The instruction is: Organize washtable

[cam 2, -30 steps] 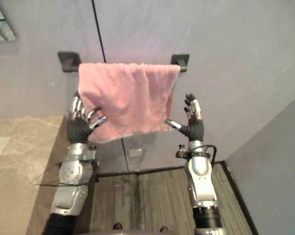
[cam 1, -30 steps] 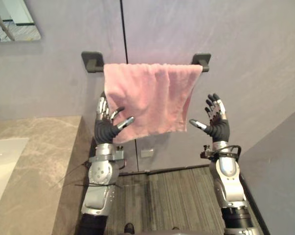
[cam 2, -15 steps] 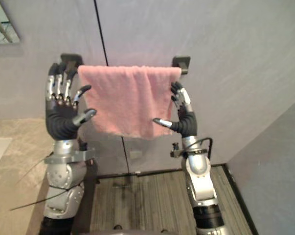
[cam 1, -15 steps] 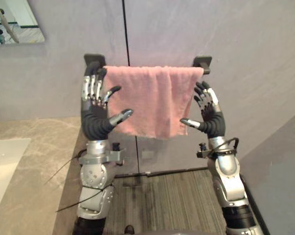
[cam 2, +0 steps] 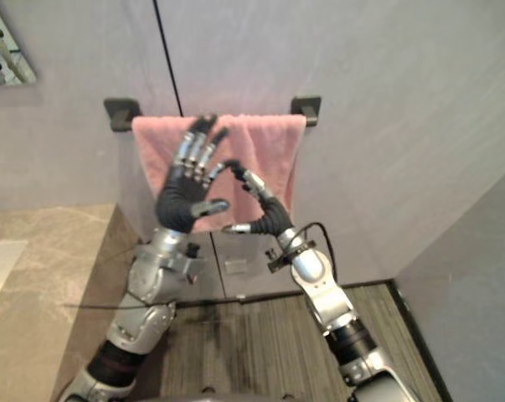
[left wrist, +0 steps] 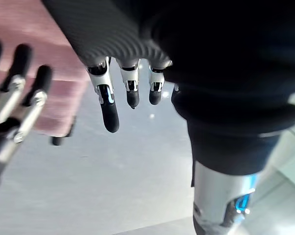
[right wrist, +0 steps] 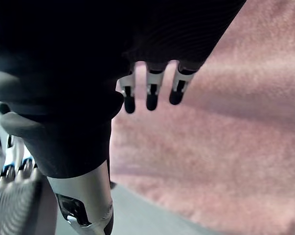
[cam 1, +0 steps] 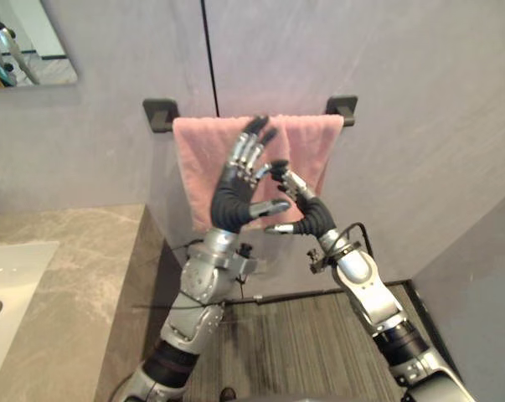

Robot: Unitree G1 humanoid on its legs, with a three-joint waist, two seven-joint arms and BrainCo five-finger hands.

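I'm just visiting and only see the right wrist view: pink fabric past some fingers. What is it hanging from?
Observer: It's a pink towel draped over a dark towel bar fixed to the wall.
Operator: And the fingers at the edge of my picture, whose are they?
Observer: They're the robot's left hand, held up in front of the towel with straight, spread fingers, close beside the right hand. I cannot tell whether either hand touches the cloth.

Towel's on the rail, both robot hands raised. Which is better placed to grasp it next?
Probably right. The right robot hand is open, with the pink towel straight past its fingers in its wrist view; the left robot hand, also open, is held up in front of the towel.
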